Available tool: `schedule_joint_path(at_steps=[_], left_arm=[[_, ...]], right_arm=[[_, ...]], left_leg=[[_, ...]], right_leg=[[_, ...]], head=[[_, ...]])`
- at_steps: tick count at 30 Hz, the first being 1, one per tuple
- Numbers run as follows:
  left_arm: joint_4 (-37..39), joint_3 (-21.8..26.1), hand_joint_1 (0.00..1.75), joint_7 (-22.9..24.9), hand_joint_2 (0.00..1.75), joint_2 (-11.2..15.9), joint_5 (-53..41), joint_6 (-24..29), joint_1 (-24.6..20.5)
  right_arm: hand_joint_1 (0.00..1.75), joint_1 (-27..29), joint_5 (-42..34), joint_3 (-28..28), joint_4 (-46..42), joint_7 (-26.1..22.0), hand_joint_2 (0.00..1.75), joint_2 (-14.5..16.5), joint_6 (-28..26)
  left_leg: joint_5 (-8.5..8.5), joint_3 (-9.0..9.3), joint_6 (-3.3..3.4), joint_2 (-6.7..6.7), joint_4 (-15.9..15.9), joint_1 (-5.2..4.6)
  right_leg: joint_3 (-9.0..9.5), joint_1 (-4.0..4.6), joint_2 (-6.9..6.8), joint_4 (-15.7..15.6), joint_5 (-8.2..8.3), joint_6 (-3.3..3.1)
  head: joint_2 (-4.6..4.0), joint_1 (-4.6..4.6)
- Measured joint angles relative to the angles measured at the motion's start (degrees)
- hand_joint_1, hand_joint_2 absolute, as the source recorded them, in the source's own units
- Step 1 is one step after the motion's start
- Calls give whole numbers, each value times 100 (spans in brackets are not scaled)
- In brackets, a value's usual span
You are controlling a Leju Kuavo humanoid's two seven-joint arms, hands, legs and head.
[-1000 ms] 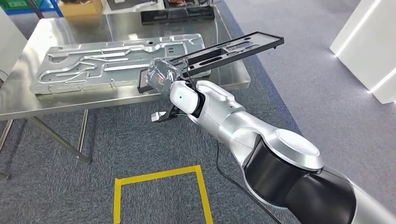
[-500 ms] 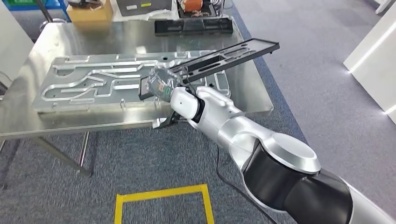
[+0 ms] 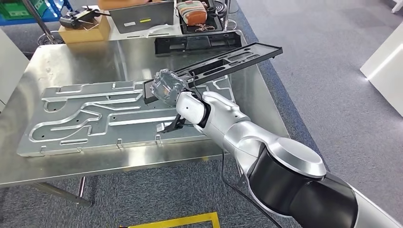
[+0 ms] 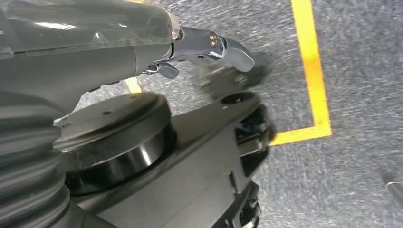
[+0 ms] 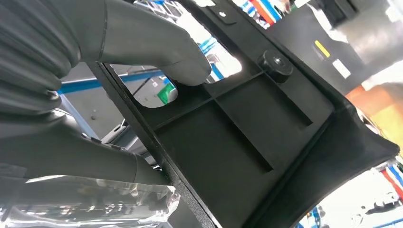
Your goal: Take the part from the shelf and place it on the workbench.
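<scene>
My right hand (image 3: 167, 87) grips one end of a long black plastic part (image 3: 223, 58), held tilted in the air above the steel workbench (image 3: 71, 61). The part's far end points to the back right, past the bench's right edge. Close up in the right wrist view, the thumb (image 5: 157, 45) presses on the part's ribbed inner face (image 5: 237, 137) and the fingers wrap its edge. My left hand (image 4: 95, 52) hangs low over the grey carpet, its fingers curled in with nothing between them.
A large silver aluminium plate (image 3: 119, 116) with routed channels covers most of the bench. Another black part (image 3: 197, 42) lies at the bench's far side, with a cardboard box (image 3: 83, 29) and a laptop (image 3: 140, 16) behind. Yellow floor tape (image 3: 171, 222) marks the carpet below.
The whole view has shifted as I moved closer to the bench. The right hand still holds the black part, which still hangs over the aluminium plate.
</scene>
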Motion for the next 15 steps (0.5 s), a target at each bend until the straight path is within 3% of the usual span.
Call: schedule_joint_path(at_steps=[1, 2, 5, 6, 7, 9, 10, 11, 12, 13, 15], left_arm=[[7, 1, 0, 5, 175, -14, 3, 10, 9], [13, 1, 0, 12, 175, -29, 5, 21, 6], [8, 2, 0, 9, 175, -66, -21, 68, -106], [3, 2, 0, -3, 175, -79, -39, 92, -152], [-1, 2, 0, -15, 175, -87, -54, 109, -185], [-6, 2, 0, -44, 175, -93, -67, 128, -217], [-7, 2, 0, -60, 175, -93, -72, 129, -223], [-7, 2, 0, -77, 175, -95, -80, 131, -218], [-7, 2, 0, -97, 175, -99, -92, 134, -210], [-7, 2, 0, -119, 175, -109, -104, 137, -202], [-6, 2, 0, -169, 175, -148, -128, 144, -193]], right_arm=[[175, 59, -3, -2, 0, 16, 175, -3, -50], [175, 108, -10, -13, -2, 38, 175, -7, -97], [175, 125, -39, -84, -26, 116, 175, 8, -209], [175, 119, -50, -111, -37, 145, 175, 13, -267], [175, 130, -61, -133, -45, 174, 175, 14, -330], [175, 216, -75, -184, -55, 227, 175, 16, -459], [175, 285, -77, -211, -55, 247, 175, 16, -497], [175, 352, -78, -239, -55, 263, 175, 15, -525], [175, 402, -81, -271, -56, 276, 175, 17, -553], [175, 436, -85, -303, -57, 287, 175, 21, -575], [87, 479, -92, -386, -62, 312, 87, 28, -634]], left_leg=[[524, -50, 15, 16, -205, 8], [812, -78, 44, 28, -285, 4], [790, -27, 166, 27, -146, -6], [763, -5, 206, 27, -144, -13], [735, 13, 238, 26, -146, -28], [673, 51, 290, 25, -138, -65], [640, 74, 305, 22, -131, -86], [605, 102, 314, 16, -122, -111], [570, 133, 321, 8, -114, -138], [540, 165, 326, 1, -109, -166], [497, 211, 326, -4, -114, -197]], right_leg=[[55, 11, 11, 76, -140, 35], [95, 17, 19, 153, -275, 72], [175, -9, -23, 316, -566, 171], [92, -20, -59, 512, -683, 200], [-75, -33, -96, 827, -833, 223], [-600, -39, -140, 1664, -1142, 250], [-819, -37, -144, 1946, -1174, 244], [-955, -29, -146, 2028, -1079, 221], [-983, -17, -148, 1870, -859, 177], [-919, 7, -149, 1519, -561, 112], [-714, 75, -163, 764, -82, -42]], head=[[0, 1], [0, 3], [0, 9], [0, 9], [0, 10], [0, 9], [0, 10], [0, 10], [0, 10], [0, 10], [0, 11]])
